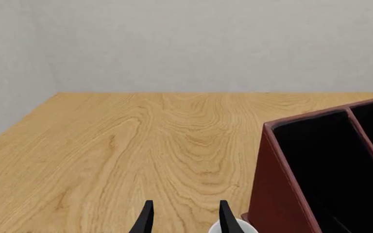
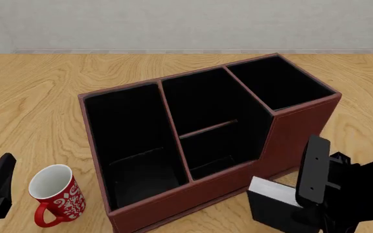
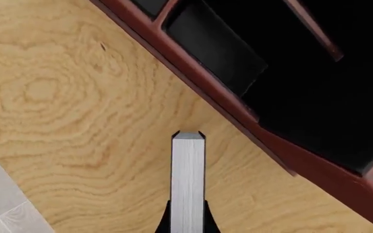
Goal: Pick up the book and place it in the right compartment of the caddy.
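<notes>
The wooden surface (image 2: 37, 97) carries everything, and most of it is bare. The caddy (image 2: 290, 131) sits at an angle near the middle, its four black-lined sections open upward; the right compartment (image 2: 280, 82) is the small squarish one at the raised end, farthest from the camera in the front view, and it looks vacant. The right arm comes in low at the near right corner, just in front of the caddy's stepped wall. Its right gripper (image 3: 188, 221) has its jaws closed on the book (image 2: 274, 204), one finger on each cover with the white page block showing between them, which suits a thick hardcover: pinching across the covers keeps it from fanning open. The book stands on edge close to the caddy's front wall, outside every section; whether it touches the surface I cannot tell. It probably has to be raised above the tall wall before it can go in. The left gripper (image 1: 185, 216) waits at the near left, jaws apart and holding nothing, beside a red mug (image 2: 57, 194) that stands upright just off the caddy's low end.
</notes>
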